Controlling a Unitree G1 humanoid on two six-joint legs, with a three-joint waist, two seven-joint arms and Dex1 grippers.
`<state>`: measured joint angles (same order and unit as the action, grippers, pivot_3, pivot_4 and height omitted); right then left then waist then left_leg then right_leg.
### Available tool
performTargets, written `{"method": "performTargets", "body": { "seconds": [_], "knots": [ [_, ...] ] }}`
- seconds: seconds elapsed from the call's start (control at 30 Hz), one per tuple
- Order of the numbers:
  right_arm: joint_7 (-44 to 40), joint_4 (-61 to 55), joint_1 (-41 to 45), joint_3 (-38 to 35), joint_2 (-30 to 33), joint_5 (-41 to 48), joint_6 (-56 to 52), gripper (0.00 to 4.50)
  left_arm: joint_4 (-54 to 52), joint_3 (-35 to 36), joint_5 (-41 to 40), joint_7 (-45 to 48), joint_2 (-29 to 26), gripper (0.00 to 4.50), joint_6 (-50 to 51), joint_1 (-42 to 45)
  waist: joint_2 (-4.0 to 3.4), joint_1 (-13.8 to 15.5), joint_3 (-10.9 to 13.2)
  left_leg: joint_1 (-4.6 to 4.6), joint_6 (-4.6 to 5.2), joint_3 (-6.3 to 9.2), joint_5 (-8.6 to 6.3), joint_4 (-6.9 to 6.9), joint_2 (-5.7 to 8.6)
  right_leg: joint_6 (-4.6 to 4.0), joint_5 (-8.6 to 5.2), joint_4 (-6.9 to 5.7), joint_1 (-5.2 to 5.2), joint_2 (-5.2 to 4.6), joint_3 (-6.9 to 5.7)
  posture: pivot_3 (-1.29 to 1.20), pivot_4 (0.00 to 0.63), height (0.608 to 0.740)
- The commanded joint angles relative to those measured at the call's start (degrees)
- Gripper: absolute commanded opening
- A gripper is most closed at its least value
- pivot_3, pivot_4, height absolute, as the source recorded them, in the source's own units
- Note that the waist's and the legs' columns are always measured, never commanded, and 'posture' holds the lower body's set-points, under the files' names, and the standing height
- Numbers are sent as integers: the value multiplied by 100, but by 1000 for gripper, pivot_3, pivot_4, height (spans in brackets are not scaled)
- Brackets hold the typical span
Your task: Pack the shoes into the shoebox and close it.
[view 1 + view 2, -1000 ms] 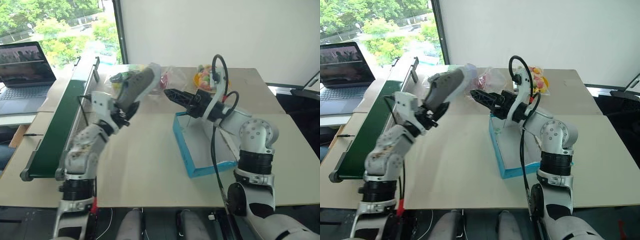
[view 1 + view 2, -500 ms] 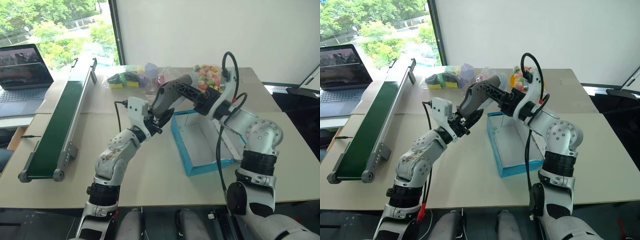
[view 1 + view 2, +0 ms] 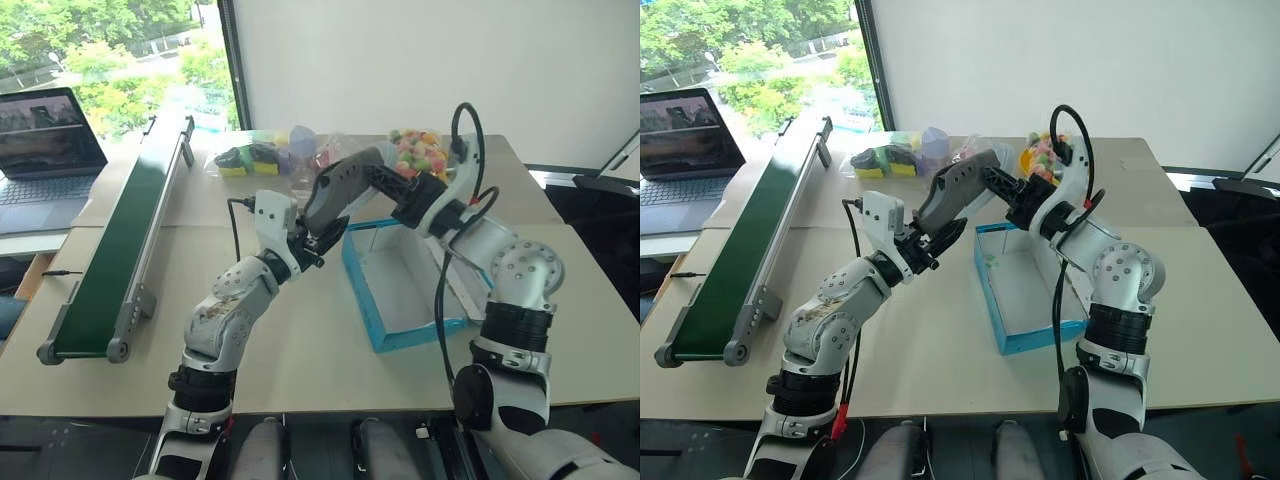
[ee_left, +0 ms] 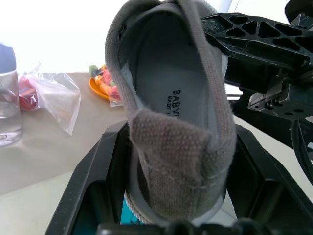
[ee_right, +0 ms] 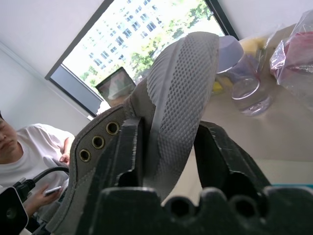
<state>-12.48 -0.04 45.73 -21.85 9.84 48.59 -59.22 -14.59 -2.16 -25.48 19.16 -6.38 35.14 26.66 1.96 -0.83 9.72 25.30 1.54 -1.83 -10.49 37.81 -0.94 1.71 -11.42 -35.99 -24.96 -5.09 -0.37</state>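
- One grey shoe (image 3: pixel 345 190) is up in the air, held between both arms above the table (image 3: pixel 300 330), just off the far-left corner of the shoebox (image 3: pixel 400 300).
- The left gripper (image 3: pixel 318 242) has the heel end: in the left wrist view its two black fingers (image 4: pixel 88 181) sit either side of the heel, pressed against the fabric, clamped on the shoe.
- The right gripper (image 3: pixel 1012 192) comes in from the other side at the toe end. In the right wrist view its fingers (image 5: pixel 124 152) straddle the front of the shoe, one on the upper by the eyelets, one against the ribbed sole, so it grips the shoe too.
- The shoe tilts, toe higher and pointing away toward the far side of the table, opening facing the left wrist camera.
- The shoebox lies open on the table under the right arm, bright blue walls, pale inside, with no shoe visible in it.
- The lid area on its far right side is partly hidden behind the arm; a white panel shows there.
- Along the table's left edge runs a long green conveyor belt (image 3: pixel 125 240), well apart from the box.
- At the far edge sit a clear bottle with a purple cap (image 3: pixel 302 150), plastic bags (image 3: pixel 245 155) and a heap of coloured items (image 3: pixel 420 150).
- A laptop (image 3: pixel 45 145) stands open beyond the conveyor belt.
- A person in a white shirt (image 5: pixel 29 161) shows in the right wrist view, phone in hand.
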Motion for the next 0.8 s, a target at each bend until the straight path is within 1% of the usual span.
{"method": "performTargets", "body": {
  "seconds": [0.03,0.07,0.17,0.23,0.3,0.33,0.37,0.47,0.53,0.6,0.67,0.73,0.8],
  "knots": [
    [-92,18,177,-35,36,85,307,498,-328,18,-201,103,32,2361,-10,58,0,3,0,0,0,0,0,0,0,0,0,0,0,0,0,0,150,740],
    [-100,44,187,-26,33,79,324,371,-332,24,-215,105,34,2361,12,60,0,3,0,0,0,0,0,0,1,0,0,0,0,-1,0,0,150,740],
    [-129,84,203,13,56,54,359,316,-370,81,-289,110,-21,2361,147,15,0,2,0,0,0,-1,0,0,2,0,0,1,0,-2,1,0,150,740],
    [-159,91,207,62,100,16,398,303,-428,234,-492,179,-93,3242,298,-79,0,-3,0,1,0,-1,0,0,1,0,0,2,0,-1,1,0,150,740],
    [-217,65,211,127,187,-37,426,296,-488,243,-404,215,-354,3800,415,-190,0,1,0,1,0,1,0,0,0,0,0,1,0,-1,1,0,150,740],
    [-248,58,240,162,266,-79,436,296,-511,270,-386,251,-487,4285,453,-249,-1,-1,0,1,0,0,0,0,0,0,0,1,-1,-1,1,0,150,740],
    [-287,46,282,204,376,-135,440,296,-535,342,-440,283,-584,4408,499,-303,-1,-1,1,1,0,0,0,0,0,0,0,1,-1,-1,1,0,150,740],
    [-446,26,546,421,886,-377,403,296,-579,520,-564,385,-859,4408,556,-434,-6,0,4,1,0,0,0,0,1,0,0,2,-3,-3,2,0,150,740],
    [-456,132,886,524,1283,-505,192,296,-607,437,-414,594,-1159,4408,469,-599,-6,2,4,0,0,0,0,0,1,1,0,1,-3,-4,3,0,150,740],
    [-557,225,1173,808,1810,-722,-150,296,-646,274,-203,833,-1481,4408,309,-756,-12,1,7,1,0,-3,0,0,1,0,0,2,-6,-3,5,0,150,740],
    [-937,185,1193,1522,2529,-1207,-234,296,-676,180,-213,973,-1639,4408,302,-788,-13,22,8,1,0,-9,0,-3,0,-6,-4,3,-8,-4,4,0,150,740],
    [-1190,254,1190,1813,2944,-1362,-382,296,-746,147,-352,1157,-1695,4408,329,-762,-12,60,8,1,-1,-8,-1,-7,0,-11,-12,12,-4,-8,-7,0,150,740],
    [-1533,204,1143,2176,3335,-1600,-324,296,-847,2,-332,1469,-1873,4408,253,-774,-12,63,8,6,-1,-10,-2,-7,-2,-16,-16,21,-4,-13,-6,0,150,740]
  ]
}}
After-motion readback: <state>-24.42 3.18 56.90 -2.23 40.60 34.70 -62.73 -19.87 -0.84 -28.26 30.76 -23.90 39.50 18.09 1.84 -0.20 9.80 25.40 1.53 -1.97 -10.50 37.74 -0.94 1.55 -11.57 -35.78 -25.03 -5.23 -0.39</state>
